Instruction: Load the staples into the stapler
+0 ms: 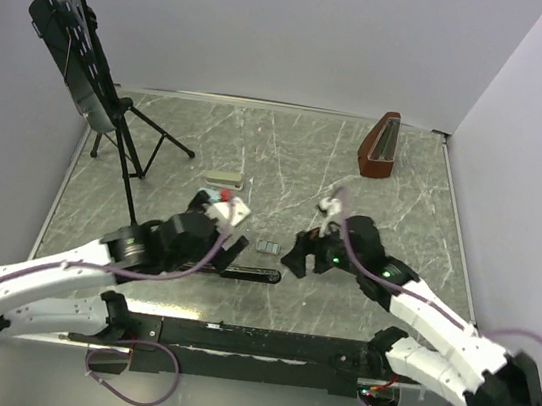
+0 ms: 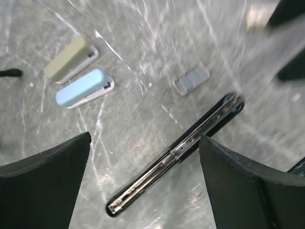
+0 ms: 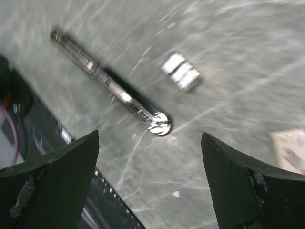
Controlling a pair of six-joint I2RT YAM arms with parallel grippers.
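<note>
Beside one stapler (image 2: 175,153) (splayed open), one staples (image 2: 191,79) clump.

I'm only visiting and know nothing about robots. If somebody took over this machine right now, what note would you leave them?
Left gripper: open, empty, hovering over the stapler.
Right gripper: open, empty, beside the staples.
Stapler: lying opened out on the table, metal rail showing.
Staples: a small strip loose on the table beside the stapler, not touching it.
Done: stapler is open.
Left: pick up the staples, set them in the rail, close the stapler.
</note>
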